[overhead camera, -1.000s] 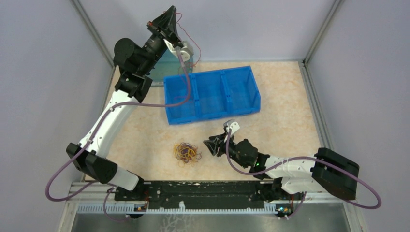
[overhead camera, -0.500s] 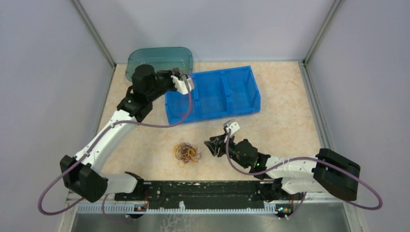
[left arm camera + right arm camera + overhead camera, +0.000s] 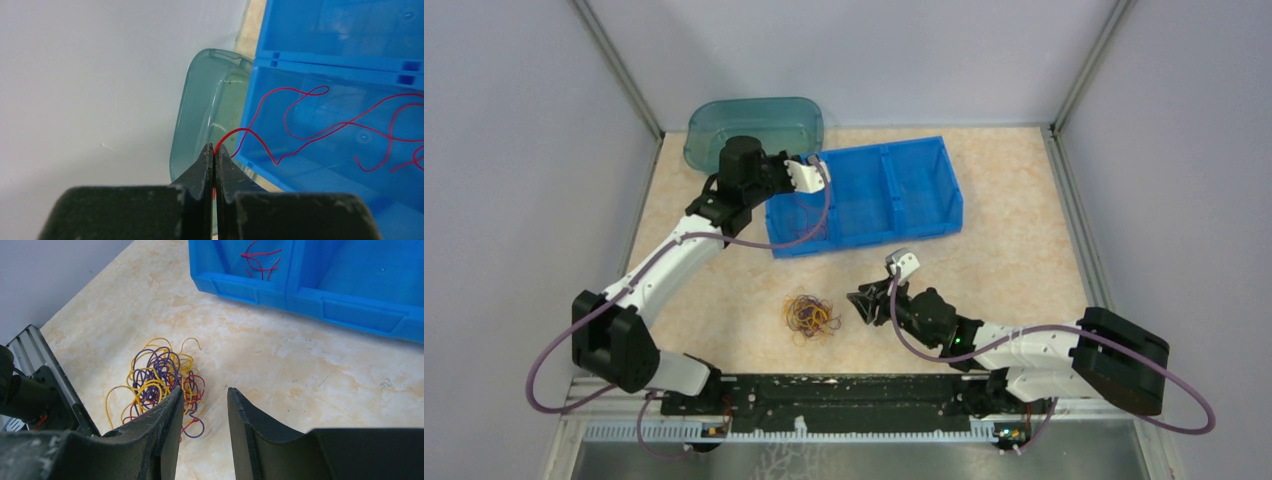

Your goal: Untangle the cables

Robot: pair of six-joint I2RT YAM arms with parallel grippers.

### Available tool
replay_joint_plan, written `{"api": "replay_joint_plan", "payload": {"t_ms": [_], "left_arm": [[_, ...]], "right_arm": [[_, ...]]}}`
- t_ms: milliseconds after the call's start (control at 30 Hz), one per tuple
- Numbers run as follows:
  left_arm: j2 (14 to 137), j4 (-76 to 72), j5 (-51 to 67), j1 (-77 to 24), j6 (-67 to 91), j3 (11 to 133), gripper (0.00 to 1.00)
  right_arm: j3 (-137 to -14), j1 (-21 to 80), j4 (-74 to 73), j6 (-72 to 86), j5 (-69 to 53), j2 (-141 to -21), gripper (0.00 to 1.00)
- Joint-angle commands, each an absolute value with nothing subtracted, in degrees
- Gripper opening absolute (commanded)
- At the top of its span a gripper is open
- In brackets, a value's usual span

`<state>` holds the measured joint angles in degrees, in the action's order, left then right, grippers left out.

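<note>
A curly clump of yellow, purple and red cables (image 3: 811, 315) (image 3: 157, 377) lies on the table in front of the arms. My right gripper (image 3: 856, 300) (image 3: 205, 390) stands open just right of the clump, nothing between its fingers. My left gripper (image 3: 809, 172) (image 3: 215, 147) is shut on one end of a red cable (image 3: 320, 130), whose length trails down into the left compartment of the blue bin (image 3: 924, 215) (image 3: 350, 65). In the right wrist view, red strands (image 3: 260, 257) lie in that compartment.
A translucent teal tub (image 3: 754, 115) (image 3: 210, 100) stands behind the bin's left end, by the back wall. The bin's right compartment (image 3: 360, 315) shows no cables. Grey walls close the table on three sides.
My left arm has come down from high above the teal tub to the bin's left compartment, bringing the red cable with it. The right arm and the clump have not moved.
</note>
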<state>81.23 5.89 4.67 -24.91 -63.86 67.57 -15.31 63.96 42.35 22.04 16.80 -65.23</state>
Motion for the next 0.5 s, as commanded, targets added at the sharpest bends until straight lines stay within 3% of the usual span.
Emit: {"api": "replay_joint_plan", "payload": {"t_ms": [0, 167, 467], "left_arm": [[85.1, -1.6, 2.4, -22.8, -64.4, 72.1, 0.00], [87.7, -6.7, 2.7, -21.9, -65.1, 73.7, 0.00], [84.3, 9.1, 11.0, -22.4, -58.7, 66.3, 0.00]], "right_arm": [[-17.2, 64.4, 43.9, 21.5, 18.2, -63.7, 0.39], [-17.2, 64.5, 44.3, 21.6, 18.2, -64.3, 0.39], [-16.1, 64.4, 44.5, 22.1, 19.2, -63.7, 0.39]]}}
